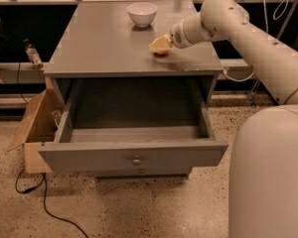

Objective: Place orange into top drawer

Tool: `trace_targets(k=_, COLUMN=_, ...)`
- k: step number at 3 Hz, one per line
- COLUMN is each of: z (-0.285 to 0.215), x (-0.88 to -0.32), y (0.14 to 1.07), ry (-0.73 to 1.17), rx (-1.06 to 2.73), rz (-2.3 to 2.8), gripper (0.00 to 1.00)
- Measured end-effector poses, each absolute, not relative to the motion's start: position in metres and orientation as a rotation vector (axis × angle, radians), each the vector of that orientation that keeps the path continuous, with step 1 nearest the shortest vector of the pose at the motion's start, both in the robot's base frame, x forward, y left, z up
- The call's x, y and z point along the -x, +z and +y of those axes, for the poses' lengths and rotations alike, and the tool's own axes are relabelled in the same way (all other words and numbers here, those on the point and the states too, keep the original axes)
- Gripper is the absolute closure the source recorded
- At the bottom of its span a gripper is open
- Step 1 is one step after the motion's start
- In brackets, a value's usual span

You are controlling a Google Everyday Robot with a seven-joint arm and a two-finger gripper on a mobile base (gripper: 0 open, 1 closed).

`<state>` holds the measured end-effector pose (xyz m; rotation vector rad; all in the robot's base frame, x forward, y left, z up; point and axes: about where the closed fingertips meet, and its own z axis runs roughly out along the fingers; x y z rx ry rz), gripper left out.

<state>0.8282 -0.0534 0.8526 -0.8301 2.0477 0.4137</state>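
Note:
The orange (161, 52) shows as a small orange patch on the grey cabinet top, right of centre, mostly hidden under my gripper (159, 45). The gripper comes in from the right and sits low over the fruit, right at the tabletop. The top drawer (133, 155) is pulled out wide towards the camera, with its small round knob (136, 160) at the middle of the front panel. Nothing lies inside the drawer.
A white bowl (142, 13) stands at the back of the cabinet top (99, 43). An open cardboard box (34, 128) sits on the floor left of the cabinet, with a black cable (49, 207) trailing nearby. My white arm and base (268, 157) fill the right side.

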Motion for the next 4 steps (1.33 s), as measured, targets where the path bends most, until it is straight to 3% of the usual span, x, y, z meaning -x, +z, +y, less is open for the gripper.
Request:
trace_targets(k=2, z=-0.051, x=-0.787, y=0.889, ry=0.528, rx=0.910, rz=1.879, gripper=0.88)
trace_targets(k=3, z=-0.067, x=-0.733, y=0.915, ry=0.589, rx=1.033, rz=1.751, gripper=1.00)
trace_targets(k=4, z=-0.068, x=-0.726, y=0.915, ry=0.552, rx=1.109, rz=1.693, gripper=1.00)
